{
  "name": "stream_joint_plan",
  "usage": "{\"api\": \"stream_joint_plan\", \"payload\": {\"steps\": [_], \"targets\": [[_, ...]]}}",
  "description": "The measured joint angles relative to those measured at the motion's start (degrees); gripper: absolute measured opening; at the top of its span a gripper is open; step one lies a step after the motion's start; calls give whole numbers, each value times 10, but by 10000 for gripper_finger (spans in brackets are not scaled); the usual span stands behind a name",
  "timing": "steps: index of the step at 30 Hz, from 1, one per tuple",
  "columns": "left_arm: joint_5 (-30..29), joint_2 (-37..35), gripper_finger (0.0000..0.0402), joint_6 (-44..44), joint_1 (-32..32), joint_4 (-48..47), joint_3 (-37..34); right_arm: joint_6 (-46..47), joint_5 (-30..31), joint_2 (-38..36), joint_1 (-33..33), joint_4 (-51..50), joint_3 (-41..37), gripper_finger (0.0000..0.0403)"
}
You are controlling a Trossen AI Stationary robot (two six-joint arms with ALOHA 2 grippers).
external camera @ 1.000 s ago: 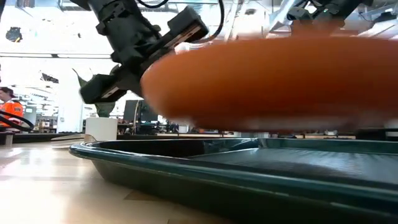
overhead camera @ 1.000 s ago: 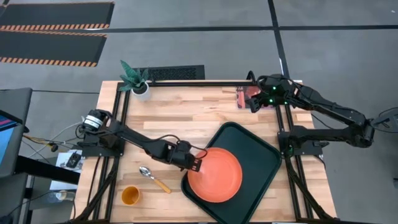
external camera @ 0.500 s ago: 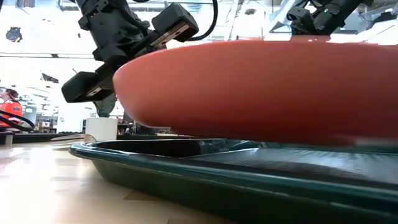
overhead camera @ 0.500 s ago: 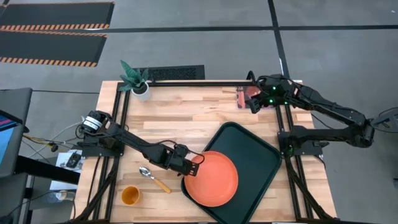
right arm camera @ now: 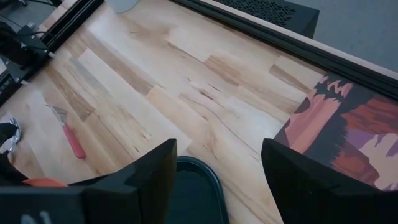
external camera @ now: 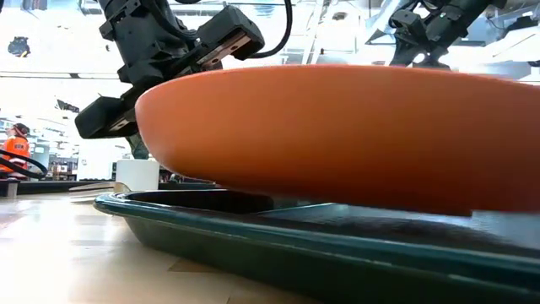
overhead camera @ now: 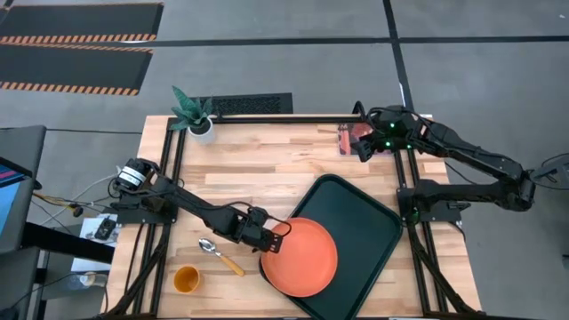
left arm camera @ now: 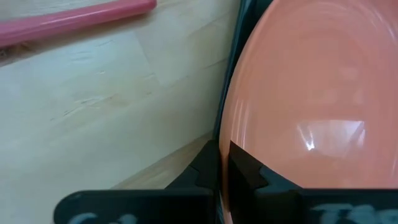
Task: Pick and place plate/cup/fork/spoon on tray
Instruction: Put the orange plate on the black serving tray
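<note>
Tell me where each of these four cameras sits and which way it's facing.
High: overhead, facing straight down on table, both arms, tray.
Low: tabletop height, level across tray rim at plate; left arm above.
Left wrist: on left arm, along left gripper clamping the plate rim; fork beyond.
Right wrist: on right arm, over right gripper, open, toward the table.
Shared: high and low show the plate.

Even bright overhead light, glare spot on plate (left arm camera: pixel 311 134), blown-out low-view background

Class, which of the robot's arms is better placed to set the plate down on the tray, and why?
The left. Its gripper is shut on the plate over the tray; the right gripper waits at the table's far edge, open.
</note>
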Motion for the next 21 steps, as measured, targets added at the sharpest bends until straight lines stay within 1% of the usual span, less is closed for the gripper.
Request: {"api": "stream_joint_plan", "payload": {"steps": [3, 7, 12, 16, 21], "targets": [[1, 0, 0, 0, 0, 7, 0, -1, 0, 0, 0, 0, 0, 260], [4, 0, 0, 22, 2, 46, 0, -1, 0, 0, 0, 0, 0, 260], [-9, 0, 0, 66, 7, 22, 44, -2, 0, 0, 0, 0, 0, 260], [-34, -1, 0, 68, 12, -13, 73, -3, 0, 0, 0, 0, 0, 260], [-55, 6, 0, 43, 12, -10, 100, -26, 0, 0, 0, 0, 0, 260]]}}
